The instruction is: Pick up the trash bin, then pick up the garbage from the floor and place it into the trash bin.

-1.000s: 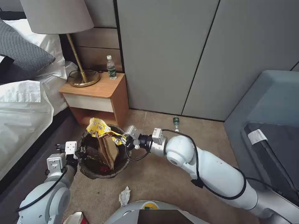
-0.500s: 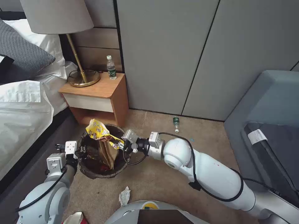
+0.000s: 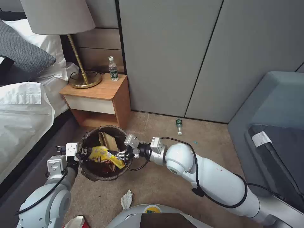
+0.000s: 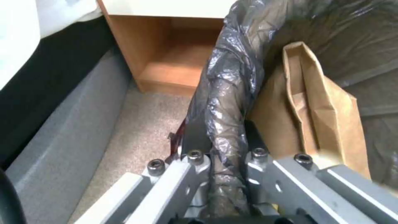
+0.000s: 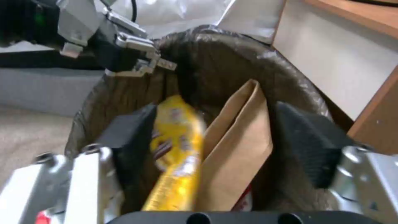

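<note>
The trash bin (image 3: 102, 177), lined with a dark-brown bag, hangs just above the carpet beside the nightstand. My left gripper (image 3: 83, 152) is shut on its rim (image 4: 226, 102), one finger on each side of the bag-covered edge. My right gripper (image 3: 122, 155) reaches over the opposite rim, open, its black pads (image 5: 131, 132) wide apart. A yellow wrapper (image 3: 102, 154) lies loose inside the bin, next to a brown paper bag (image 5: 238, 146). On the floor lie a white tissue (image 3: 127, 199), a small green-labelled bottle (image 3: 179, 124) and a red-and-white packet (image 3: 76, 222).
A wooden nightstand (image 3: 98, 91) with a brass lamp (image 3: 83, 79) and an upright water bottle (image 3: 113, 68) stands just behind the bin. The bed (image 3: 22, 110) runs along the left, a grey sofa (image 3: 272, 120) on the right, grey wardrobe doors (image 3: 190, 57) behind.
My right gripper sank toward the bin's mouth and opened. The yellow wrapper it held above the rim dropped into the bin. The left gripper and bin kept still.
</note>
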Controlling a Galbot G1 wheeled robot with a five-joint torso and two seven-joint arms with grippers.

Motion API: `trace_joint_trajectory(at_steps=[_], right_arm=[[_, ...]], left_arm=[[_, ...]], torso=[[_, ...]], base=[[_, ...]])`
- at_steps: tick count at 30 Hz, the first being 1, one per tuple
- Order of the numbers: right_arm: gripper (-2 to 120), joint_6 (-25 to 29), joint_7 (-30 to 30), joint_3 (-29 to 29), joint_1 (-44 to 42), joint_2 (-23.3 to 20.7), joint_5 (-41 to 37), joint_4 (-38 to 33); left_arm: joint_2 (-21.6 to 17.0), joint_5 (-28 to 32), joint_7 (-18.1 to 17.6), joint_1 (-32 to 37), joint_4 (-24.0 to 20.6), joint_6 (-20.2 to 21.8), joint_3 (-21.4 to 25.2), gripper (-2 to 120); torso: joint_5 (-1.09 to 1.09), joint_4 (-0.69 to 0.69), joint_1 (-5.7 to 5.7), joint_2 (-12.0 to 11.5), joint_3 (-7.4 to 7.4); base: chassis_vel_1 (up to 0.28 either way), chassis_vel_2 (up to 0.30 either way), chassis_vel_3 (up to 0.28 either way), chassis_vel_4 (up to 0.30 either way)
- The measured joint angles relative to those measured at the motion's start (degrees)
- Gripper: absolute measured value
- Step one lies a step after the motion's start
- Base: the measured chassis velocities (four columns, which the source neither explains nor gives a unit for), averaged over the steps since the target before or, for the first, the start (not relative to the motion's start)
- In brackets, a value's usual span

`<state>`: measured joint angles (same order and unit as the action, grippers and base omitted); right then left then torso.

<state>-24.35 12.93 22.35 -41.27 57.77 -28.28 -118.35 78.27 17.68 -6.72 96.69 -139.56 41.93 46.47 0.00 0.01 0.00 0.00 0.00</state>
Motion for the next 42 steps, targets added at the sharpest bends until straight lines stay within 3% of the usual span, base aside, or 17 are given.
trace_joint_trajectory(at_steps=[5, 7, 18, 28, 36, 42], right_arm=[[96, 0.2, 0.0, -0.2, -0.3, 0.0, 0.1, 0.0], [99, 0.2, 0.0, -0.4, -0.4, 0.1, 0.1, 0.0], [100, 0.4, -1.3, -3.2, -2.1, 1.1, -0.1, -0.2], [100, 3.5, -3.4, -14.3, -10.7, 1.5, -0.9, -2.1], [100, 8.8, -14.0, -22.0, -18.8, 3.5, 0.7, -2.1], [100, 11.1, -17.3, -26.9, -23.8, 7.1, 4.7, -1.6]], left_arm=[[-0.1, 0.1, 0.0, -0.2, 0.0, 0.0, 0.0, 3], [-0.1, 0.1, 0.0, -0.2, 0.1, 0.0, 0.0, 3], [0.0, 0.1, 0.0, -0.3, 0.1, 0.0, -0.1, 3], [0.1, 0.5, -0.8, -0.2, 0.1, -0.3, 0.0, 3], [0.3, 0.8, -0.8, -0.1, -0.1, -0.9, 0.0, 3], [0.4, 1.0, -0.7, 0.5, -0.6, -1.1, 0.3, 3]], torso=[[0.00, 0.00, 0.00, 0.0, 0.00], [0.00, 0.00, 0.00, 0.0, 0.00], [0.00, -0.01, 0.00, 0.0, 0.00], [0.00, -0.02, 0.00, 0.0, 0.00], [0.00, 0.00, 0.00, 0.0, 0.00], [0.01, 0.01, 0.00, 0.0, 0.00]], base=[[0.000, 0.000, 0.000, 0.000], [0.000, 0.000, 0.000, 0.000], [0.000, 0.000, 0.000, 0.000], [0.000, 0.000, 0.000, 0.000], [0.000, 0.000, 0.000, 0.000], [0.000, 0.000, 0.000, 0.000]])
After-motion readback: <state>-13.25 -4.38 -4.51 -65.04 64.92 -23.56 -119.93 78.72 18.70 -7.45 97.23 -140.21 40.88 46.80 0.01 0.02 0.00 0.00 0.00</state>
